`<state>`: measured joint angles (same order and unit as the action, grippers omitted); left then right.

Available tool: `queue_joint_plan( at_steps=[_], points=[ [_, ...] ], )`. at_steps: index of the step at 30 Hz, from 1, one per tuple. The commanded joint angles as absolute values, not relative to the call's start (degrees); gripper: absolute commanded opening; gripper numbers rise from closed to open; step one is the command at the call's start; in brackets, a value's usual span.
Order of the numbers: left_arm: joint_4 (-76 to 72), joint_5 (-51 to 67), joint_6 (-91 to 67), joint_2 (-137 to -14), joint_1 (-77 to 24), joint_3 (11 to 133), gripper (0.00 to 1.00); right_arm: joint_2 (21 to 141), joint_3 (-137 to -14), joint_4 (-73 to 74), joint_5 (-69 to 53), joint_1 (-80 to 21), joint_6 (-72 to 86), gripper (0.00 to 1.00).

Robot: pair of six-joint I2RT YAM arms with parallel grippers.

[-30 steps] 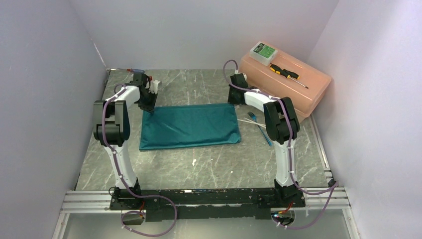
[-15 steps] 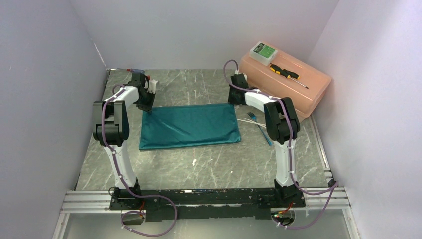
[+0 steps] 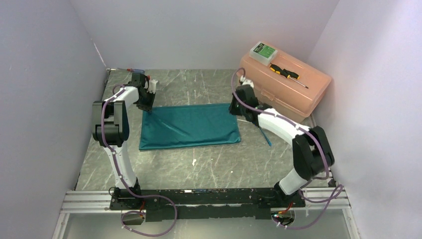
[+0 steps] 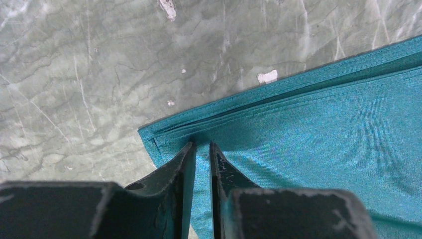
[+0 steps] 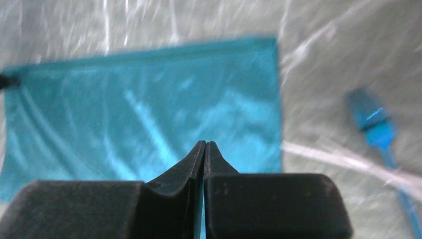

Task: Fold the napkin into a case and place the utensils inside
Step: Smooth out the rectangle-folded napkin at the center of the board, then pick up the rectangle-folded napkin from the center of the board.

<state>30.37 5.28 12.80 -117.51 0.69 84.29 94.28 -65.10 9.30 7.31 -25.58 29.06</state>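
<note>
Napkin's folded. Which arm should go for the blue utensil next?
Right. The right gripper is shut on nothing, above the right end of the napkin, and the blue utensil lies on the table just to its right. The left gripper is pinching the napkin's far-left corner, on the opposite side.

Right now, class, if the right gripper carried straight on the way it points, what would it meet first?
Probably the napkin, toward its right end: the right gripper points down at the cloth. The wrist view is blurred, so the gap is unclear.
</note>
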Motion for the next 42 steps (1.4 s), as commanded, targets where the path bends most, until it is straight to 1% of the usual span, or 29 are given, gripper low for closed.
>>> queue_joint_plan(
  at_steps=[1,4,7,12,17,18,20,21,22,23,24,27,33,42],
  points=[
    [31.2,4.4,13.5,-116.2,0.9,82.6,0.23,88.8,-52.4,7.7,2.7,-29.0,35.2,0.01],
    [31.0,4.2,13.8,-116.3,0.9,82.6,0.23,83.7,-42.9,6.7,2.0,-29.0,37.4,0.00],
    [30.3,3.8,13.7,-116.2,0.8,82.4,0.22,81.0,-38.0,6.7,2.3,-28.6,37.6,0.00],
    [30.6,3.3,14.1,-116.6,0.6,82.6,0.22,82.0,-36.2,7.5,2.7,-27.6,36.8,0.00],
    [30.6,3.3,14.2,-116.5,0.5,82.6,0.22,81.2,-37.9,9.1,1.5,-27.3,36.0,0.00],
    [30.7,3.3,14.1,-116.5,0.4,82.7,0.22,80.4,-38.5,10.0,1.3,-27.1,36.1,0.06],
    [30.9,3.4,14.2,-116.5,0.4,82.9,0.22,78.3,-39.8,12.9,1.2,-26.3,36.8,0.29],
    [31.0,3.4,14.2,-116.5,0.3,83.0,0.22,77.0,-40.0,14.0,1.2,-25.8,37.4,0.43],
    [31.1,3.4,14.3,-116.5,0.3,82.9,0.22,75.9,-40.1,15.4,1.7,-25.5,38.5,0.53],
    [31.1,3.5,14.3,-116.4,0.3,83.0,0.22,74.9,-40.1,16.6,1.9,-25.1,39.7,0.59],
    [31.2,3.6,14.3,-116.4,0.3,82.8,0.22,74.5,-39.9,17.6,1.6,-24.6,41.3,0.61],
    [31.2,3.7,14.4,-116.3,0.3,82.7,0.22,74.9,-37.8,17.3,-2.3,-24.2,46.8,0.62],
    [31.2,4.0,14.4,-116.2,0.3,82.7,0.22,79.1,-34.4,10.5,-6.7,-23.9,54.3,0.62],
    [31.3,4.6,14.2,-116.1,0.3,83.1,0.22,83.0,-34.5,7.6,-3.3,-21.9,58.4,0.53]
  ],
)
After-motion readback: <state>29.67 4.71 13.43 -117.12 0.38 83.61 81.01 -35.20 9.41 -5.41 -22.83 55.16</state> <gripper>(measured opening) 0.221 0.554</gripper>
